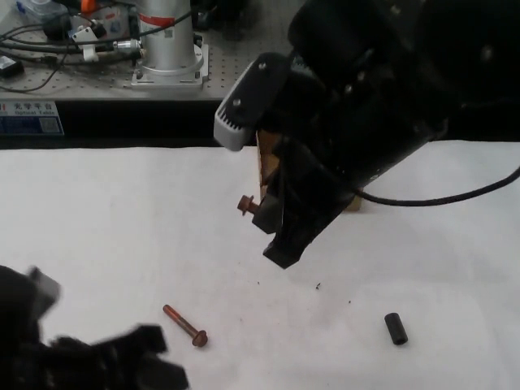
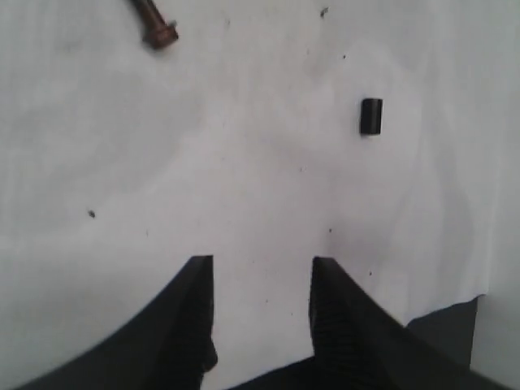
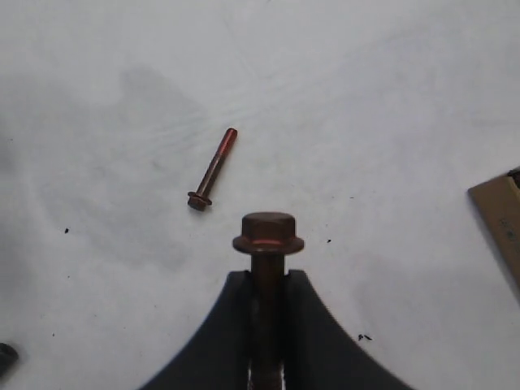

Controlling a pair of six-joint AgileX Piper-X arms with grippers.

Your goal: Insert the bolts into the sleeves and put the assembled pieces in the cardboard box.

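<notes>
My right gripper (image 3: 268, 280) is shut on a rusty brown bolt (image 3: 268, 233), whose flanged head sticks out past the fingertips. In the high view this bolt (image 1: 244, 205) hangs above the white table, just in front of the cardboard box (image 1: 263, 166). A second bolt (image 1: 185, 325) lies loose on the table, front left of centre. The black sleeve (image 1: 396, 328) lies at the front right. My left gripper (image 2: 262, 272) stands open and low over the table with nothing between its fingers. From it, the loose bolt (image 2: 154, 24) and the sleeve (image 2: 371, 116) lie ahead.
The right arm (image 1: 366, 97) hides most of the cardboard box; one box corner (image 3: 500, 215) shows in the right wrist view. The left arm (image 1: 89, 357) sits at the front left corner. White table surface lies open between the bolt and the sleeve.
</notes>
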